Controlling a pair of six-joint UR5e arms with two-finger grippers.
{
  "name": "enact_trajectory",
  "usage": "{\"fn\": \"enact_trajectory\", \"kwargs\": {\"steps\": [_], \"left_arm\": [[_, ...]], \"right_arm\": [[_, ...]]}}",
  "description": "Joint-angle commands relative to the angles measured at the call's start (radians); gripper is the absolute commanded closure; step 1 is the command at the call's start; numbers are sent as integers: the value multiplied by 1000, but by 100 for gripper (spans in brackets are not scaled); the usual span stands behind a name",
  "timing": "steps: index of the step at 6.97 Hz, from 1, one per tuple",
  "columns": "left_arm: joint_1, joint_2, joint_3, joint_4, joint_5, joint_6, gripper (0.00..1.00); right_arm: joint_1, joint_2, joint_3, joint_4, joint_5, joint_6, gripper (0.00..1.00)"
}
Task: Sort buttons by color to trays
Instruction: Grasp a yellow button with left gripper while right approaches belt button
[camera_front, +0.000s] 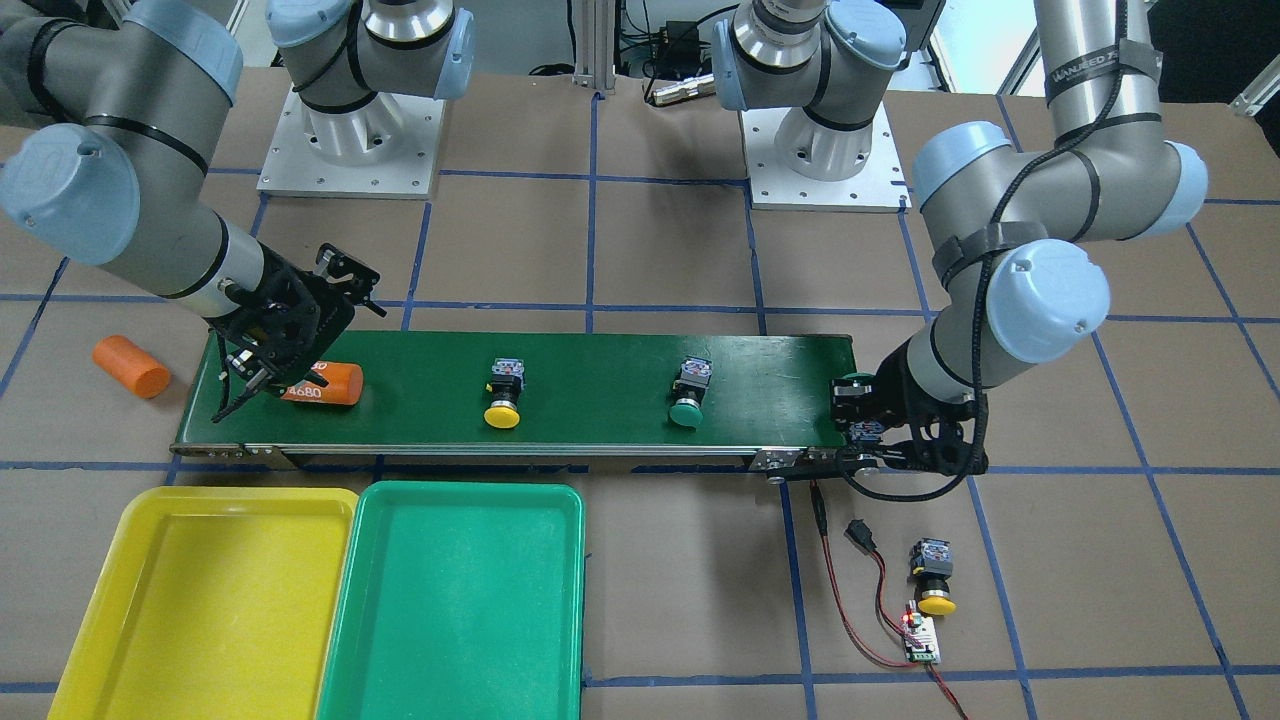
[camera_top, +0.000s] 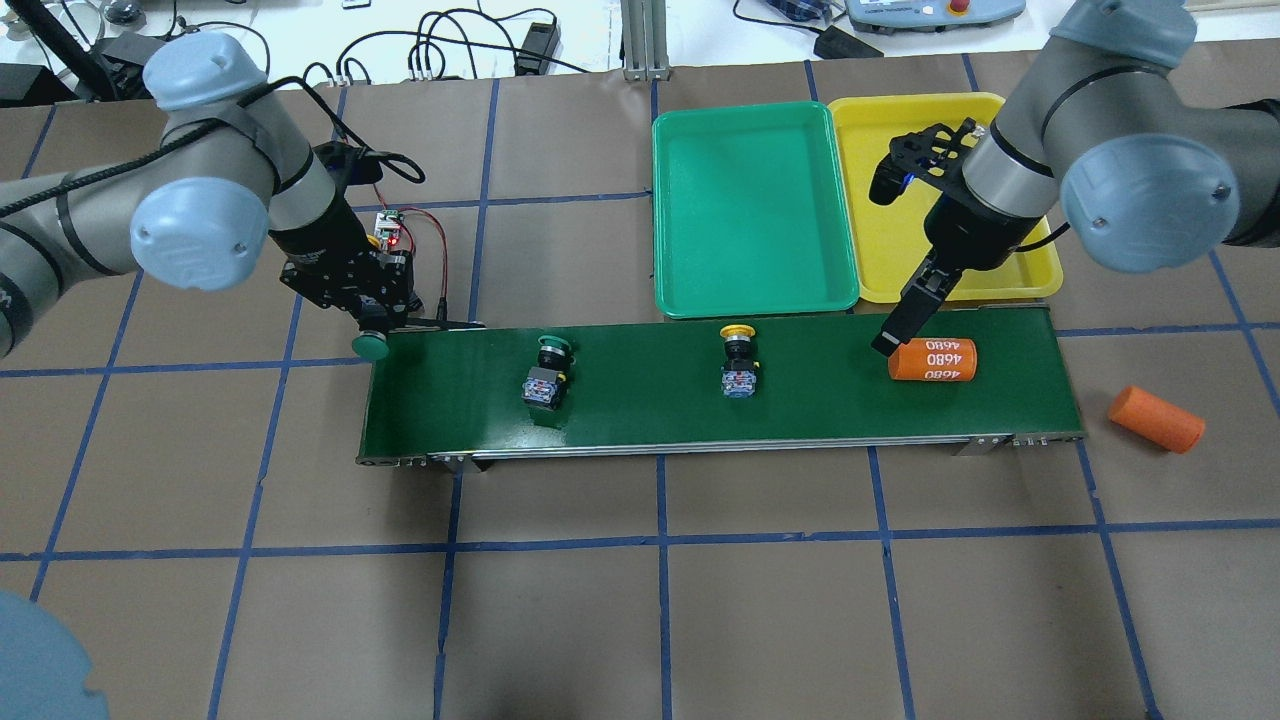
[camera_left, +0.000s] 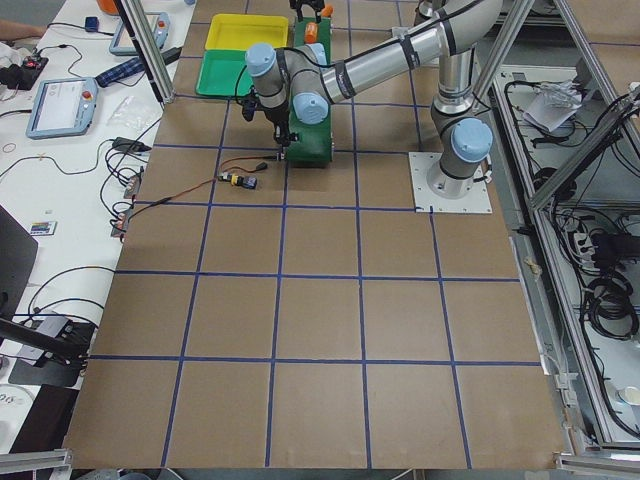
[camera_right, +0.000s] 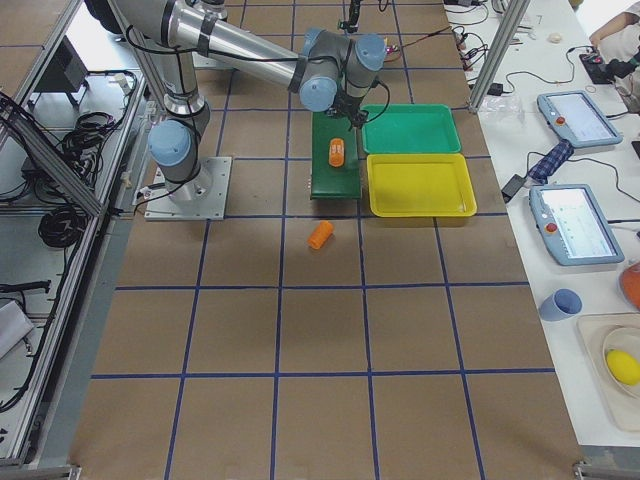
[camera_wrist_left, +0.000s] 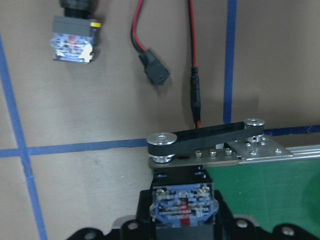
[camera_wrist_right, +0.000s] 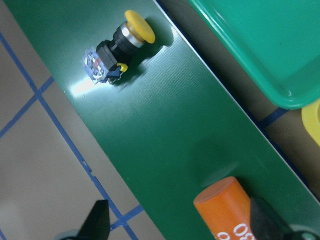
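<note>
My left gripper (camera_top: 376, 332) is shut on a green button (camera_top: 371, 346) at the left end of the belt; its contact block shows between the fingers in the left wrist view (camera_wrist_left: 182, 204). A second green button (camera_top: 548, 372) and a yellow button (camera_top: 738, 362) lie on the belt. Another yellow button (camera_front: 935, 578) lies off the belt by the circuit board. My right gripper (camera_wrist_right: 182, 225) is open, above an orange cylinder (camera_wrist_right: 225, 207) on the belt. The green tray (camera_top: 750, 210) and the yellow tray (camera_top: 895, 250) stand side by side beyond the belt, holding nothing.
The dark-green conveyor belt (camera_top: 650, 400) crosses the table's middle. A second orange cylinder (camera_top: 1156, 418) lies on the table past the belt's right end. A circuit board (camera_front: 921, 640) with red wires lies near the belt's left end.
</note>
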Motion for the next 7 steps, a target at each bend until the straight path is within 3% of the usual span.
{"fn": "enact_trajectory", "kwargs": {"steps": [1, 2, 3, 4, 6, 7], "left_arm": [[-16, 28, -84, 44, 5, 2, 100], [-16, 31, -90, 43, 6, 3, 100], [-16, 39, -107, 43, 11, 6, 80], [-16, 42, -108, 43, 17, 6, 1], [-16, 59, -95, 42, 37, 5, 0], [-1, 79, -63, 42, 39, 5, 0]], "right_arm": [[4, -13, 2, 6, 59, 322, 0], [-1, -4, 3, -6, 62, 341, 0], [-4, -1, 3, -17, 85, 344, 0], [-4, 46, -1, -15, 85, 346, 0], [-7, 108, -5, -18, 70, 417, 0], [-7, 111, -5, -14, 70, 555, 0]]}}
